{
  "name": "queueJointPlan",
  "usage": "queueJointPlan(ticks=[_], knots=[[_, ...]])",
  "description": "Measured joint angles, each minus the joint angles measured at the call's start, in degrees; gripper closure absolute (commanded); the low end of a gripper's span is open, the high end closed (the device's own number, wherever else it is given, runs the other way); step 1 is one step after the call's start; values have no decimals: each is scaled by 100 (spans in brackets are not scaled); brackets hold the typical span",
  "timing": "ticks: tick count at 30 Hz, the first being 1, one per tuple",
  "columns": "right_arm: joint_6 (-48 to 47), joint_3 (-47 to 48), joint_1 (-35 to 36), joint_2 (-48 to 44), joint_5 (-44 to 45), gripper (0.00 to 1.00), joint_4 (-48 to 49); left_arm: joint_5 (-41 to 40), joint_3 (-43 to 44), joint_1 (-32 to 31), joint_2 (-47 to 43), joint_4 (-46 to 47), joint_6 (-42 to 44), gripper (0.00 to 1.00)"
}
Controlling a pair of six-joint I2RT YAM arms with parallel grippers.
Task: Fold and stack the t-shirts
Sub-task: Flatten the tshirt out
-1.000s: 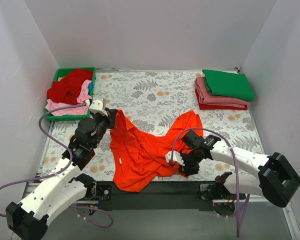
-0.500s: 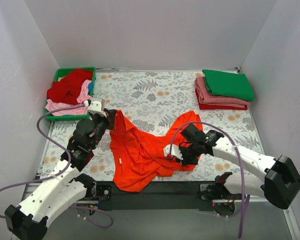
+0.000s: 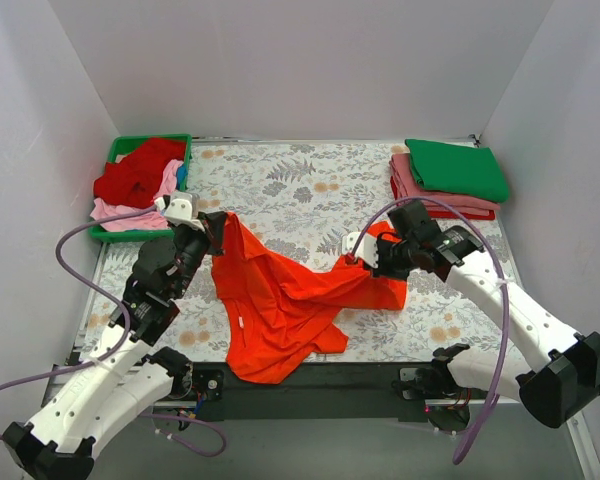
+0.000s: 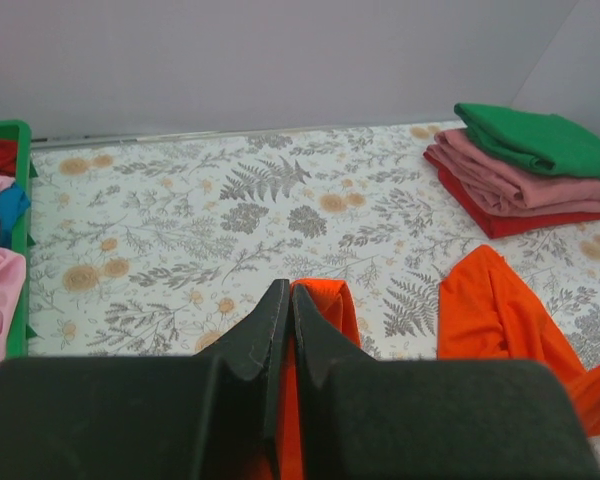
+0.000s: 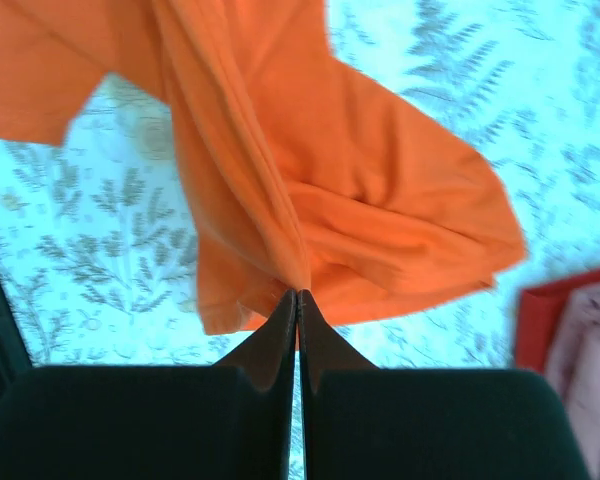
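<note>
Bright, even and diffuse from above. Sharp throughout overhead, with only soft pale shadows on the counter point(image 3: 310, 190) beside the orange shirt point(image 3: 280, 305). Dark and blurred right at the left hand point(image 4: 283, 292), crisp farther ahead of it. Ahead of the right hand point(image 5: 297, 296), washed-out and bluish over the counter, vividly saturated on the cloth.

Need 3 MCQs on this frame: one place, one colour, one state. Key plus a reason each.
1. Where on the table is the folded stack? A) centre B) far right corner C) near left edge
2. The top shirt of that stack is: A) orange B) pink C) green
3. The right fingers are: A) shut on the orange shirt B) open above it C) shut on nothing
Key: B, top view shows it far right; C, green lies uppermost; A, wrist view shows cloth pinched between closed tips.
</note>
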Motion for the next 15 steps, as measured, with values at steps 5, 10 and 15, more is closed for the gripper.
queueJointPlan(ticks=[5,10,15], knots=[[-20,616,-439,101,282,99,-39,0,345,0,-68,-105,72,100],[-175,1196,-610,269,699,99,-52,-4,857,0,-127,-205,157,100],[-472,1956,-682,393,1130,99,-125,7,1478,0,-179,-232,208,100]])
